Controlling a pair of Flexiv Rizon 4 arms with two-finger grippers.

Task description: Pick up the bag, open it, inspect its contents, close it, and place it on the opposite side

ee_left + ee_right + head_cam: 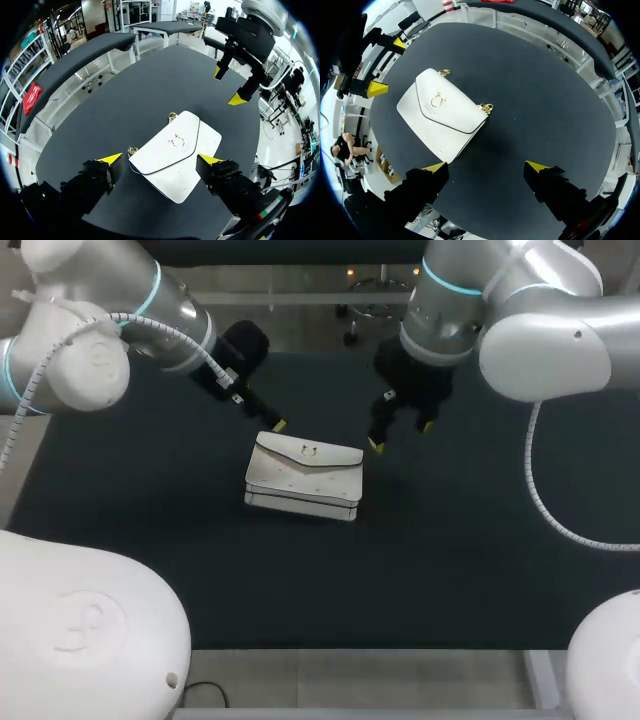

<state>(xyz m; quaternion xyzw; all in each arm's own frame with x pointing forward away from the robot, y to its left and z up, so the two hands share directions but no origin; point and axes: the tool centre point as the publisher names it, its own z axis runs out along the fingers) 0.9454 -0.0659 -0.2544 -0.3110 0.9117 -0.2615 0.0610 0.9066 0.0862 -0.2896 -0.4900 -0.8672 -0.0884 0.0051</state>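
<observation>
white bag (305, 478) closed, flat on table (150, 540) | left pincer (160, 159) spread, just beside it — not touching | right pincer (486, 167) spread, near it

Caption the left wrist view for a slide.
Closed white bag on the dark table, framed by the open left gripper, with the open right gripper beyond.
</observation>
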